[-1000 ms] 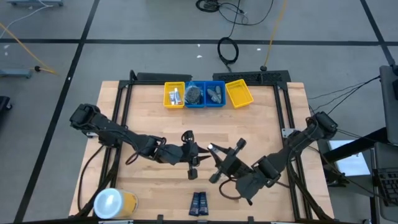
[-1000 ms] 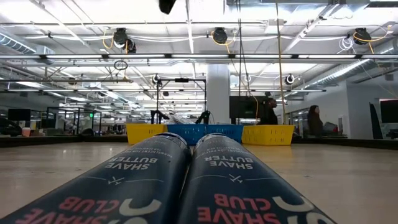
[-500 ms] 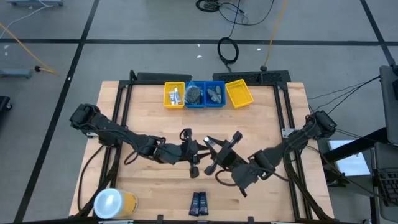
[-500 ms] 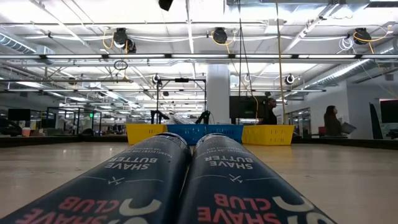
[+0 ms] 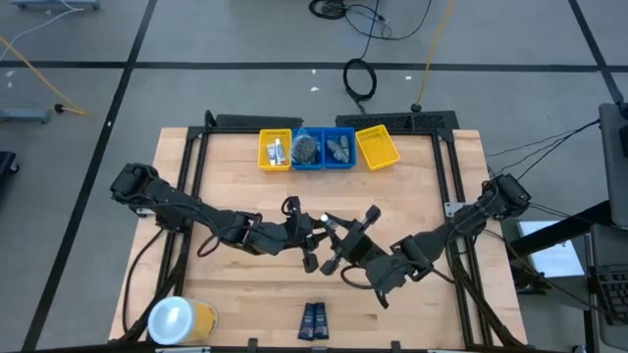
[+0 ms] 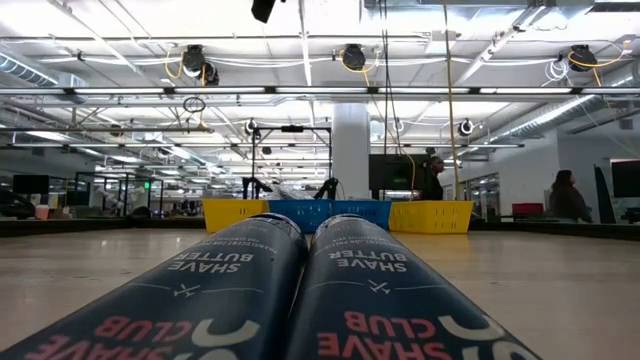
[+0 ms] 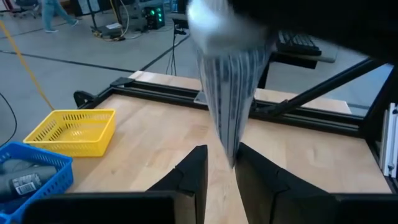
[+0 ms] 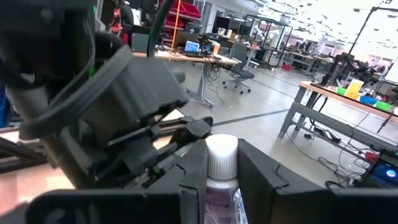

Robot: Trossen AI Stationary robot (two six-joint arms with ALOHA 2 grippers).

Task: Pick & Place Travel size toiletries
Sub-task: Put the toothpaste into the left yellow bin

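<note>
Both arms meet over the middle of the wooden counter [image 5: 235, 167], on the near side of the row of trays. Between them is one small white tube [image 5: 325, 220] with a white cap, held off the counter surface. The right gripper [image 8: 221, 171] has its jaws clamped on the tube just below the cap; the cap [image 8: 221, 155] stands up between the two dark fingers. The left gripper [image 7: 221, 163] has its jaws part open around the flat crimped tail of the same tube [image 7: 229, 87], which runs away from those jaws toward the opposite arm. Seen from overhead, the left gripper [image 5: 306, 235] sits just left of the tube and the right gripper [image 5: 339, 245] just right of it.

Two navy Shave Butter packets [image 5: 314, 321] lie side by side, touching, at the near edge of the counter, well apart from the trays. The trays stand in a row at the far edge: a yellow tray [image 5: 274, 150] holding small tubes, two blue trays [image 5: 324, 149] with pouches, and a tilted yellow tray [image 5: 378, 146]. A white-topped yellow container [image 5: 178, 320] stands at the near left corner.
</note>
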